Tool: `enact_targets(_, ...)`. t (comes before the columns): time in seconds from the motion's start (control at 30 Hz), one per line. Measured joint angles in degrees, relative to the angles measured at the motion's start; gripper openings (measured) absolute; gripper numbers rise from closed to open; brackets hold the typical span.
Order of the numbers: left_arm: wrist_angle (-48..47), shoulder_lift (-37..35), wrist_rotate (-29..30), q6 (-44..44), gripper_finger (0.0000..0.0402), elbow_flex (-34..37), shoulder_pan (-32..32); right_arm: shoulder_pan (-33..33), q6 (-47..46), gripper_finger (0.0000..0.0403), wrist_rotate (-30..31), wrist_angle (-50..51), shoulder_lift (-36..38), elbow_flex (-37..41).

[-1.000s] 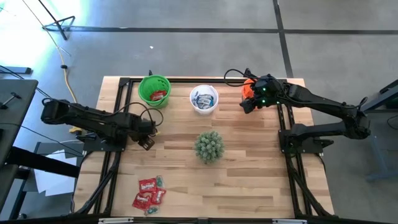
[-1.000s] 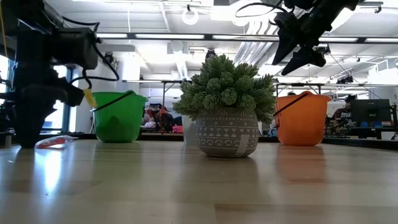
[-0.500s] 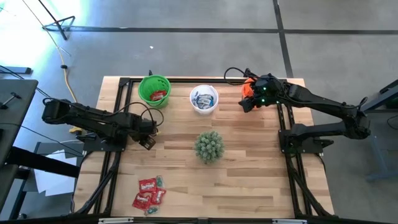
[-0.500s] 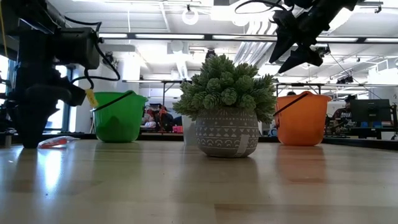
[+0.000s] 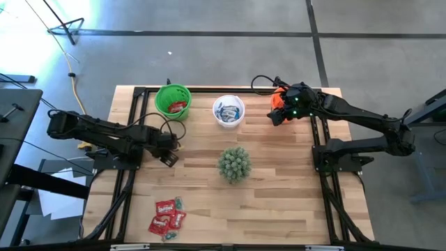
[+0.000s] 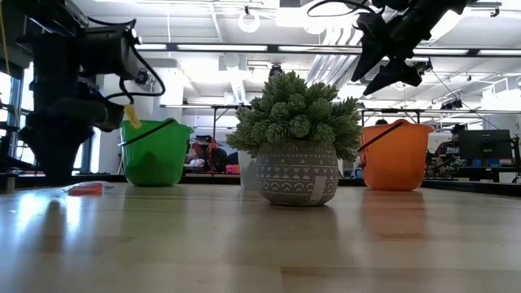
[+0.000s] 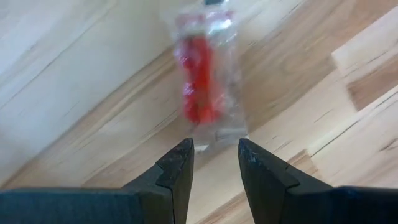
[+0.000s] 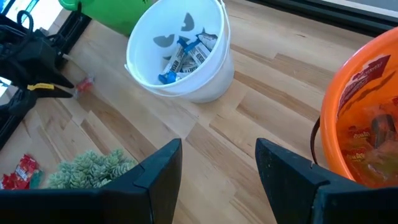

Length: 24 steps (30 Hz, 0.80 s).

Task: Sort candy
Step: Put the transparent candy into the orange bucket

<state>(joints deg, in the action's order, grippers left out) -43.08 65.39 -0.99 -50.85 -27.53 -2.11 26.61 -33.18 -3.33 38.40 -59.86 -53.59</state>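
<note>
A single red-wrapped candy (image 7: 204, 81) lies flat on the wooden table (image 5: 279, 188), just ahead of the left gripper (image 7: 215, 157). That gripper's two dark fingers are spread apart with nothing between them, and their tips sit just short of the wrapper's near edge. In the low view the same candy (image 6: 85, 189) shows as a thin red strip on the table beside the left arm.

A loose cluster of candy (image 5: 168, 215) lies near the table's front-left corner: about four red wrappers can be counted, with a couple of smaller light pieces among them, though the exact number is hard to tell.

Three cups stand in a row along the far edge of the table. The green cup (image 5: 173, 100), on the left, holds red wrappers. The white cup (image 5: 228, 111), in the middle, holds several blue-and-white wrapped sweets (image 8: 186, 55). The orange cup (image 8: 362, 121), on the right, is mostly covered from above by the right arm, and wrappers show inside it in the right wrist view.

One spiky green plant (image 5: 234, 164) in a patterned grey pot (image 6: 297, 177) stands near the middle of the table.

The right gripper (image 8: 214, 167) hangs in the air beside the orange cup, its fingers wide apart and empty.
</note>
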Motion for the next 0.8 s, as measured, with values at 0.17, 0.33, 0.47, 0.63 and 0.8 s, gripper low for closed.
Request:
enact_targets(0.17, 3.9, 0.0, 2.3, 0.0, 0.0116, 0.0, 0.0, 0.0, 0.1, 0.0199, 0.0, 0.0, 0.0, 0.0)
enact_targets(0.33, 4.1, 0.0, 7.2, 0.6, 0.0116, -0.1, 0.0, 0.0, 0.2, 0.0199, -0.1, 0.0, 0.0, 0.0)
enact_targets(0.47, 4.8, 0.0, 8.4, 2.0, 0.0116, 0.7, -0.2, 0.0, 0.7, 0.0199, -0.1, 0.0, 0.0, 0.0)
enact_targets(0.63, 7.7, 0.6, 6.9, 1.6, 0.0116, 2.8, -0.5, 0.0, 1.1, 0.0199, -0.1, 0.0, 0.0, 0.0)
enact_targets(0.8, 9.3, 3.0, 7.0, 0.2, 0.0116, 4.7, -0.5, 0.0, 1.3, 0.0199, -0.1, 0.1, 0.0, 0.0)
